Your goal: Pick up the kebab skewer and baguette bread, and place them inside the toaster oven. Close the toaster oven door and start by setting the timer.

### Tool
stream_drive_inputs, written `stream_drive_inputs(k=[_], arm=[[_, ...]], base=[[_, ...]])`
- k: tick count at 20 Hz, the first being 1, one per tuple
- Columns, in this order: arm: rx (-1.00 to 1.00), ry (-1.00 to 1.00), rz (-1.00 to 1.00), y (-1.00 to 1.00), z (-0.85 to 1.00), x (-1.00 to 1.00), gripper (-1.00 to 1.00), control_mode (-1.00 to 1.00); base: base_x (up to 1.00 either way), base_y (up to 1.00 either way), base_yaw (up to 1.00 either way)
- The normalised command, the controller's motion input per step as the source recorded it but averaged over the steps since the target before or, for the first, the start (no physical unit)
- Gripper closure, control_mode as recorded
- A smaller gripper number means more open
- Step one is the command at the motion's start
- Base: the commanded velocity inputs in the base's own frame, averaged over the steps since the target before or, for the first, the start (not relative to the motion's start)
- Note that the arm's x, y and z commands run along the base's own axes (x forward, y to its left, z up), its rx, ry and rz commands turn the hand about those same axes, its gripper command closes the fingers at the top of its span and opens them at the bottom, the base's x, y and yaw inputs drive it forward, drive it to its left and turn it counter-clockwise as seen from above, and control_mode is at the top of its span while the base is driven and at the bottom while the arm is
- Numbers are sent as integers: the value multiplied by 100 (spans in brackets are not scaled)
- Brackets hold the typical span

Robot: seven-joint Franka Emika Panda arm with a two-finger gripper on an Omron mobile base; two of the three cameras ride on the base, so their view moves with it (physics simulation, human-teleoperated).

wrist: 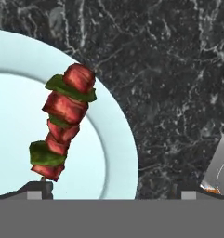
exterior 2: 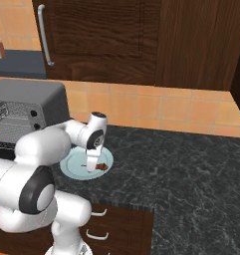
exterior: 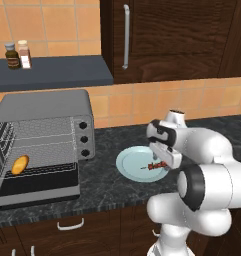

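The toaster oven [exterior: 47,125] sits at the far left of the counter [exterior: 107,180] with its door [exterior: 39,187] dropped flat, and the baguette bread [exterior: 20,164] is already inside, at the left end of the rack. So the loaf is done, I judge — the skewer is what's left.

My arm reaches out over the round pale-blue plate [exterior: 129,165], which lies to the right of the oven, near it but not touching. On that plate rests the kebab skewer [wrist: 64,123], red meat chunks with green pieces between them, toward the plate's right rim.

Now the relation that counts. My gripper [wrist: 112,193] hangs above the plate with its jaws spread wide, nothing between them. In the hand view the skewer's long axis runs nearly up the picture, leaning a little right at the top, and its lower end sits just by my left fingertip [wrist: 39,189] — so the skewer is off-centre, not midway between the tips. The right fingertip [wrist: 188,194] is over bare counter past the plate's rim. I reckon I need to shift toward the skewer's side before descending, so the stick falls between the tips and they close across it, not along it.
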Motion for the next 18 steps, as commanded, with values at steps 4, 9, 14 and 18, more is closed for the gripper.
stream_drive_inputs(k=[4,9,14,18], arm=[[0,0,0,8,-31,18,-100,-100],[0,-3,0,6,-11,37,-100,-100],[0,-3,0,3,-31,22,-100,-100],[0,-1,0,1,-35,13,-100,-100]], base=[[0,0,0],[0,0,0],[0,0,0],[0,0,0]])
